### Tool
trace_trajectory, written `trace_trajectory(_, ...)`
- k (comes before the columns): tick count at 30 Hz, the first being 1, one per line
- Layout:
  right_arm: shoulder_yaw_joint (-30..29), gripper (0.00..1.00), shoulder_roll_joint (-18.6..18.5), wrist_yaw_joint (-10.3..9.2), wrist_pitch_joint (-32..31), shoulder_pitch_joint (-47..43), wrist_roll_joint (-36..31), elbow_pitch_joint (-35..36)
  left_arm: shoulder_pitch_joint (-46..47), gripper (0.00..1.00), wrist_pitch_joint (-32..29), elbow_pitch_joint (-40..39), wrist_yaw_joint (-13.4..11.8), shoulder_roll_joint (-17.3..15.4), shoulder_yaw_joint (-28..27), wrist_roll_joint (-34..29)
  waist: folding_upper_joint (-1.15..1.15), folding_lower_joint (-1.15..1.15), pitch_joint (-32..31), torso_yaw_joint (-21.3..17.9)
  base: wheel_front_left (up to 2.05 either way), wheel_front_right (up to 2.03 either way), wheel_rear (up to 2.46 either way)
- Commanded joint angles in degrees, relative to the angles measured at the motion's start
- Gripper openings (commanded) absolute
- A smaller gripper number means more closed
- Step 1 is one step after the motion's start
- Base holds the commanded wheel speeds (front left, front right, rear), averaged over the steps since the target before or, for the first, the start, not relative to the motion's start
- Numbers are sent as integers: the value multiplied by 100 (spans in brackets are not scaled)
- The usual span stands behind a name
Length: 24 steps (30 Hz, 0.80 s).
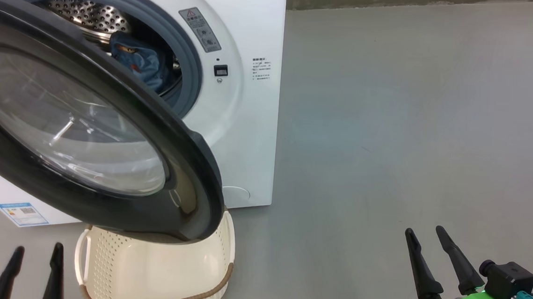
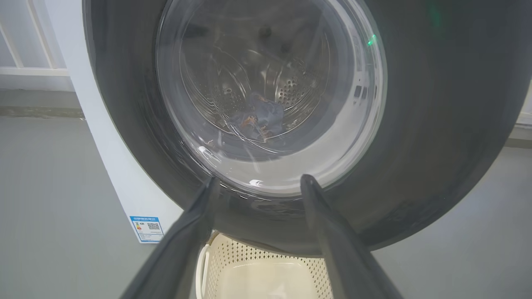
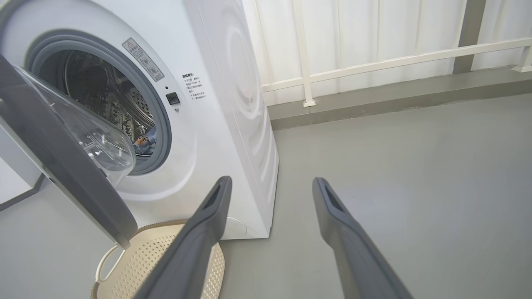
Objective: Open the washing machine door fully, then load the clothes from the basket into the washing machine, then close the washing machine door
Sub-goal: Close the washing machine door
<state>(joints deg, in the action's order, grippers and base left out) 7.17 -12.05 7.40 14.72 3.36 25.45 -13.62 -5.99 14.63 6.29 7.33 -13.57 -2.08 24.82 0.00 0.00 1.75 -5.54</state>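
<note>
Door [image 1: 186, 162] stands partly open above the basket [image 1: 154, 273] on the floor; clothes [image 1: 143, 63] lie in the washer [image 1: 250, 120] drum. Left pincer [image 1: 38, 248] and right pincer [image 1: 425, 229] are both spread apart, touching nothing

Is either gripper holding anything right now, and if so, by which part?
Nothing is held. The left gripper and right gripper both stand open and empty, apart from the door; the clothes lie in the drum.
</note>
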Motion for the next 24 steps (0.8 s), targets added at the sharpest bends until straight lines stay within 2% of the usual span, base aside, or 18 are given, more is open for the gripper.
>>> trace_trajectory(1, 103, 100, -26, 9, 28, 8, 25, 153, 97, 100, 37, -59, 15, -86, -197, -84, 0, 0, 10, -4, 0, 0, 0)
trace_trajectory(10, 91, 100, -12, 9, 28, -26, 25, 145, 46, 100, 37, 166, 15, 18, -181, -145, 0, 0, 24, -9, 0, 0, 0)
trace_trajectory(24, 82, 100, -29, 9, 28, -4, 19, 156, 106, 100, 37, 162, 15, -35, -141, -123, 0, 0, 39, 12, 0, 0, 0)
